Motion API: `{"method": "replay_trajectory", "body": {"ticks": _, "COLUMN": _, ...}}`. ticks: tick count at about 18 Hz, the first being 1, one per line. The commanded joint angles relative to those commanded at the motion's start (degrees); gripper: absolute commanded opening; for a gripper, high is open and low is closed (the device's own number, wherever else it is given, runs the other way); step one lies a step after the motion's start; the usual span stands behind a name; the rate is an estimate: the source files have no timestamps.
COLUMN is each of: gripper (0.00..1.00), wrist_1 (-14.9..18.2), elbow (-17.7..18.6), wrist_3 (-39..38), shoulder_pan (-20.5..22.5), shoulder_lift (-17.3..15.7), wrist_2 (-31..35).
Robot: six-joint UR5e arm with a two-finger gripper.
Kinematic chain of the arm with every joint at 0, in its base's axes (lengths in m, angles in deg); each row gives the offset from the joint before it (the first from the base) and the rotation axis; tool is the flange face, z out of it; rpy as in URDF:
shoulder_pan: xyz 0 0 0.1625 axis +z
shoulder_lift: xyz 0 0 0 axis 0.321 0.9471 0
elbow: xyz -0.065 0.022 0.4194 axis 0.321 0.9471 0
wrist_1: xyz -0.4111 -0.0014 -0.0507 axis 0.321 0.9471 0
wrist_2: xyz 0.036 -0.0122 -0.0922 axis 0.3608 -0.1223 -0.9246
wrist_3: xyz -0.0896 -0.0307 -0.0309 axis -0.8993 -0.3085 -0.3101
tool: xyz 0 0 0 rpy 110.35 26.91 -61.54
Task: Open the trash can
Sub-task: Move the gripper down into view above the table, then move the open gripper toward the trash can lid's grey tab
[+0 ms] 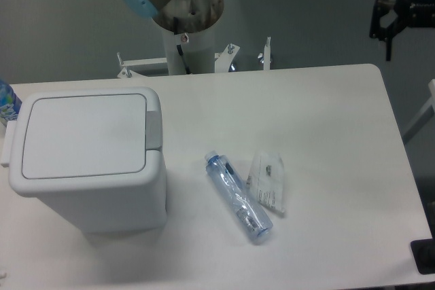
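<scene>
The trash can (88, 188) is a large white boxy bin standing on the left part of the white table. Its flat lid (85, 134) lies shut and flush. The grey push-button latch (154, 129) sits at the lid's right edge. My gripper (386, 28) is a black unit with a blue light at the top right corner of the view, beyond the table's far right corner and far from the bin. Its two fingers stand apart with nothing between them.
A clear plastic bottle (238, 198) lies on its side in the middle of the table (326, 134). A crumpled clear wrapper (268, 183) lies just right of it. The arm's base column (183, 32) stands behind the table's far edge. A blue object (5, 103) peeks in at the left edge.
</scene>
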Motion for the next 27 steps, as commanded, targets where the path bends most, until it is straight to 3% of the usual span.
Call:
{"method": "replay_trajectory", "body": {"ticks": 9, "gripper": 1.00, "wrist_1": 0.0, "elbow": 0.8, "wrist_3": -1.7, "shoulder_pan": -3.6, "shoulder_lift": 0.3, "wrist_2": -0.6}}
{"method": "replay_trajectory", "body": {"ticks": 11, "gripper": 1.00, "wrist_1": 0.0, "elbow": 2.3, "wrist_3": -13.0, "shoulder_pan": -5.9, "shoulder_lift": 0.3, "wrist_2": -1.5}}
{"method": "replay_trajectory", "body": {"ticks": 15, "gripper": 1.00, "wrist_1": 0.3, "elbow": 3.2, "wrist_3": -33.1, "shoulder_pan": -8.9, "shoulder_lift": 0.1, "wrist_2": -11.3}}
{"method": "replay_trajectory", "body": {"ticks": 18, "gripper": 1.00, "wrist_1": 0.6, "elbow": 6.4, "wrist_3": -40.4, "shoulder_pan": -12.0, "shoulder_lift": -0.4, "wrist_2": -16.1}}
{"method": "replay_trajectory", "body": {"ticks": 21, "gripper": 1.00, "wrist_1": 0.5, "elbow": 10.1, "wrist_3": -44.8, "shoulder_pan": -15.4, "shoulder_lift": -1.8, "wrist_2": -16.4}}
{"method": "replay_trajectory", "body": {"ticks": 27, "gripper": 1.00, "wrist_1": 0.4, "elbow": 11.1, "wrist_3": -56.6, "shoulder_pan": -20.6, "shoulder_lift": -2.0, "wrist_2": -18.7}}
